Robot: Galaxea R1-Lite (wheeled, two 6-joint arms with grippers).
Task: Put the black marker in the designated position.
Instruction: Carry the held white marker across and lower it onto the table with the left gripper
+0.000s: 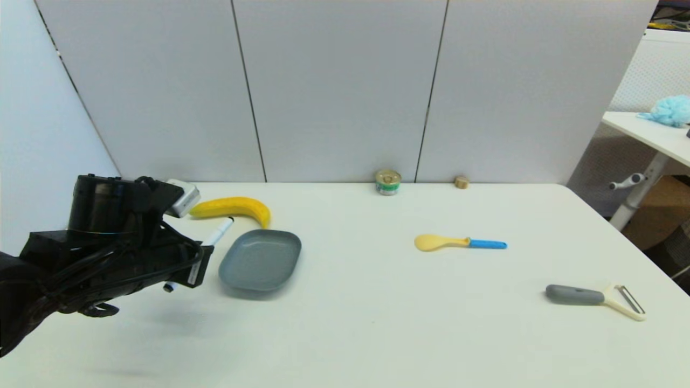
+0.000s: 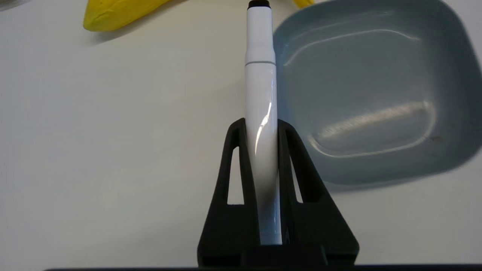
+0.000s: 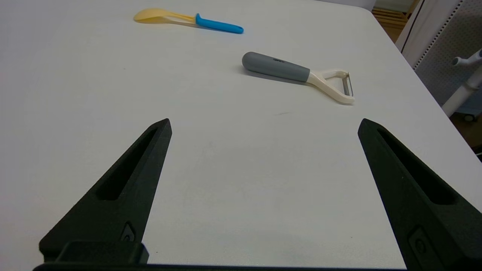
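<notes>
Above the white desk (image 1: pixel 377 323) the left hand held one slim white marker with a black end (image 2: pixel 260 94); on the desk there was one yellow banana (image 1: pixel 233 207), one shallow grey-blue rounded tray (image 1: pixel 261 260), one yellow spoon with a blue handle (image 1: pixel 459 243), one grey-handled cream peeler (image 1: pixel 593 298), one small round tin (image 1: pixel 388 182) and one small tan disc-like object (image 1: pixel 461 182). Two black robot hands showed: one left hand (image 2: pixel 261 124) and one right hand (image 3: pixel 263 126).

The left arm is black and bulky, with a round cylindrical joint and loose black cables running along it. Its end effector (image 2: pixel 261 124) has two black triangular fingers with long slots. The right end effector (image 3: pixel 263 126) has the same black, slotted, pointed fingers (image 3: pixel 124 188).
</notes>
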